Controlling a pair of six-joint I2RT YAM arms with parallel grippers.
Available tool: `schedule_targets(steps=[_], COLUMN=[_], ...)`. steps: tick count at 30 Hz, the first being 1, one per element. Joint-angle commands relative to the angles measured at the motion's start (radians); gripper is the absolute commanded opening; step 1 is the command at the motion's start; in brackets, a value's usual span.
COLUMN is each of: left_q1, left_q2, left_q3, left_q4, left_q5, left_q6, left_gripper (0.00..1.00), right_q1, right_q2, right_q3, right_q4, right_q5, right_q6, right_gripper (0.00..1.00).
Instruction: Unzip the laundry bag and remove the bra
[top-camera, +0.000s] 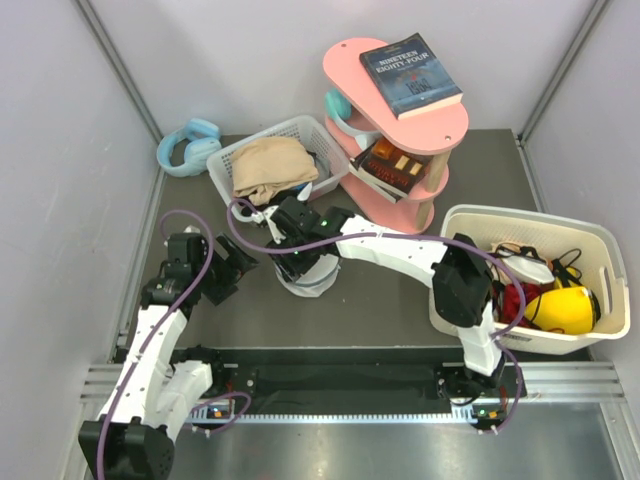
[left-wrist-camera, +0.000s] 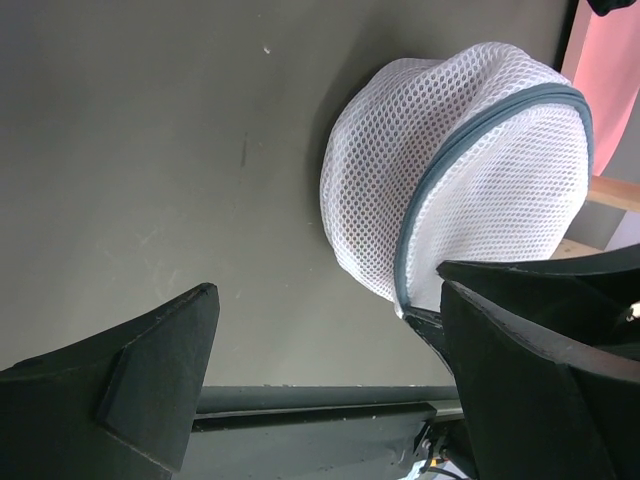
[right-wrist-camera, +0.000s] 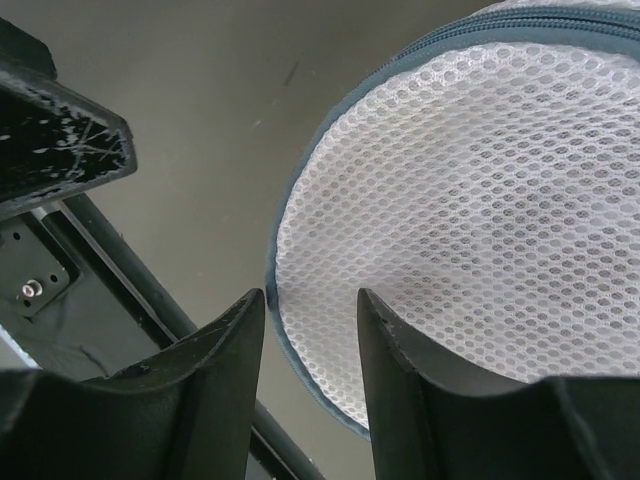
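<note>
Your laundry bag sits near the middle of the dark desk, between the two arms. Its blue-teal zipper band runs along the rim of the white mesh. The right fingers hang over the edge of the bag, only a little apart. The band passes in the gap between them, not pinched. The left fingers are wide apart beside the bag and hold nothing. Whether one of them touches the rim, I cannot tell. Behind the bag stands a white basket with a beige cloth in it.
</note>
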Motion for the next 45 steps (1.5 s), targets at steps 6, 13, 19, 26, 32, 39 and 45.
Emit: schedule_targets(steps=[6, 13, 19, 26, 32, 39, 45], left_q1=[0.007, 0.008, 0.01, 0.01, 0.01, 0.013, 0.013], left_q2=[-0.019, -0.017, -0.019, -0.006, -0.026, -0.045, -0.062], left_q3=[0.0, -0.002, -0.051, -0.083, -0.071, -0.05, -0.059], left_q4=[0.008, 0.008, 0.063, 0.094, 0.04, 0.022, 0.014], left_q5=[0.016, 0.016, 0.054, 0.062, -0.042, -0.068, -0.064], left_q6=[0.016, 0.016, 0.01, 0.006, -0.033, -0.039, -0.043], left_gripper=[0.96, 0.96, 0.95, 0.95, 0.96, 0.96, 0.96], right_q1=[0.013, 0.019, 0.013, 0.032, 0.088, 0.113, 0.11], right_q2=[0.035, 0.045, 0.022, -0.018, -0.025, 0.053, 0.082], right_q3=[0.053, 0.023, 0.039, 0.121, 0.119, 0.115, 0.128], right_q4=[0.004, 0.013, 0.001, -0.066, -0.028, -0.002, 0.004], right_q5=[-0.026, -0.019, 0.026, 0.096, 0.196, 0.357, 0.438], right_q6=[-0.018, -0.017, 0.0, -0.016, 0.01, 0.017, 0.016], right_gripper=[0.41, 0.29, 0.31, 0.54, 0.63, 0.62, 0.54])
